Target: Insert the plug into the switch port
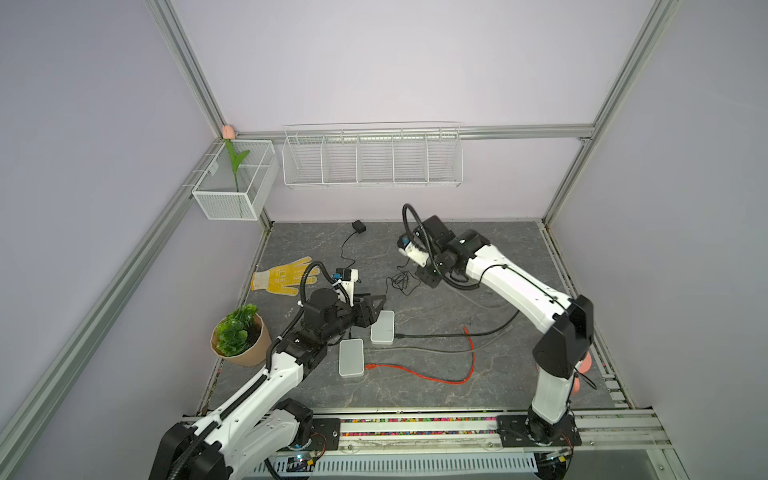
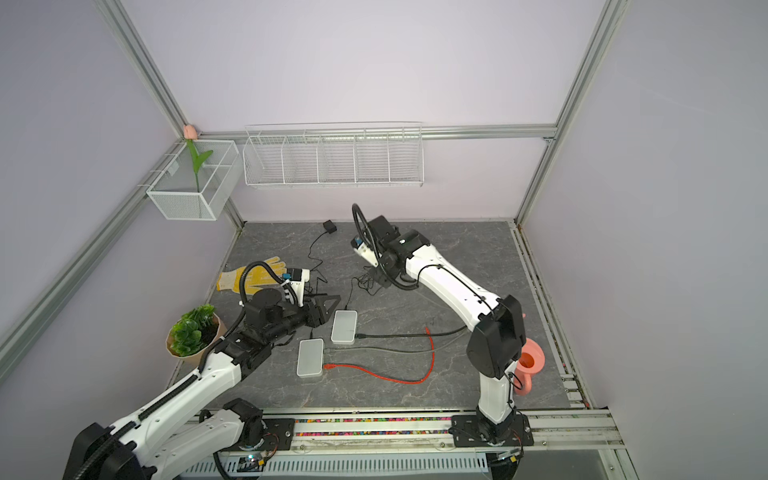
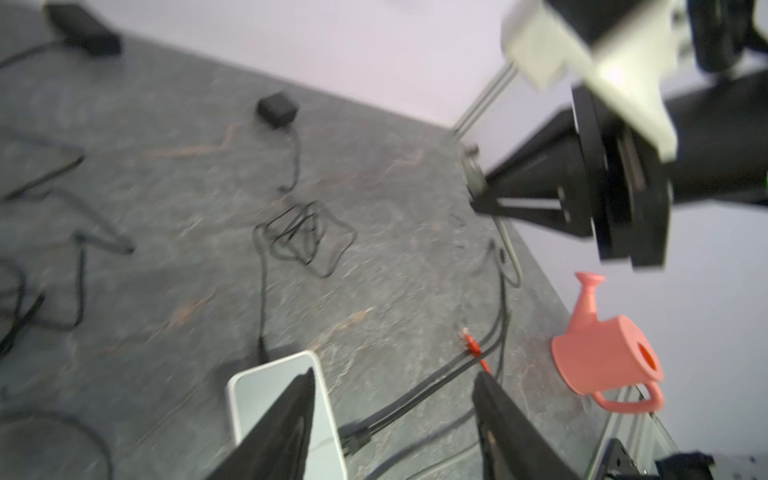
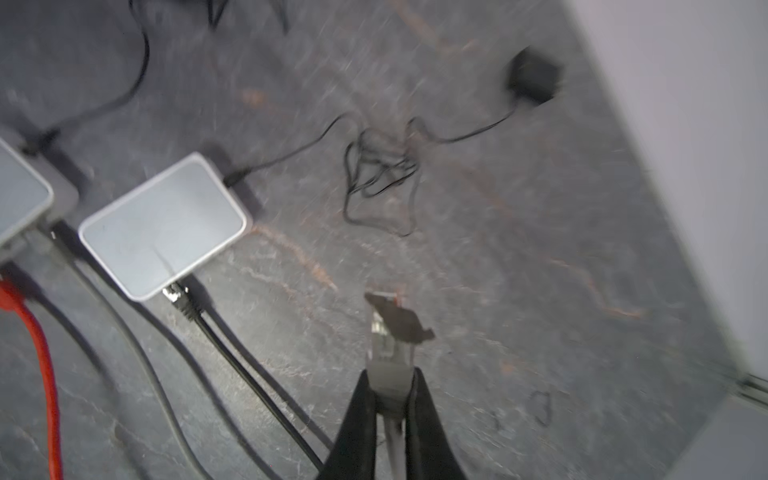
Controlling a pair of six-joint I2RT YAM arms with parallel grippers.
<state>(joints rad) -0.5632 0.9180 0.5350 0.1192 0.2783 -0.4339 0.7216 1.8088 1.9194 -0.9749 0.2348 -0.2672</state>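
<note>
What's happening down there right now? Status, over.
Left gripper: jaws open, empty. Right gripper: jaws shut on plug. Plug well clear of switch; black cable already plugged there.

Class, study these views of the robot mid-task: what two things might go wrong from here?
1. The right end effector pinches the clear plastic plug by its rear, so it may pivot when pushed.
2. The left end effector hangs open over the white rectangular plastic switch box, not bracing it; the box may slide.

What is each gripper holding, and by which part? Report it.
Right gripper pinches the plug by its grey boot, behind the clear tip. Left gripper is open, holding nothing.
</note>
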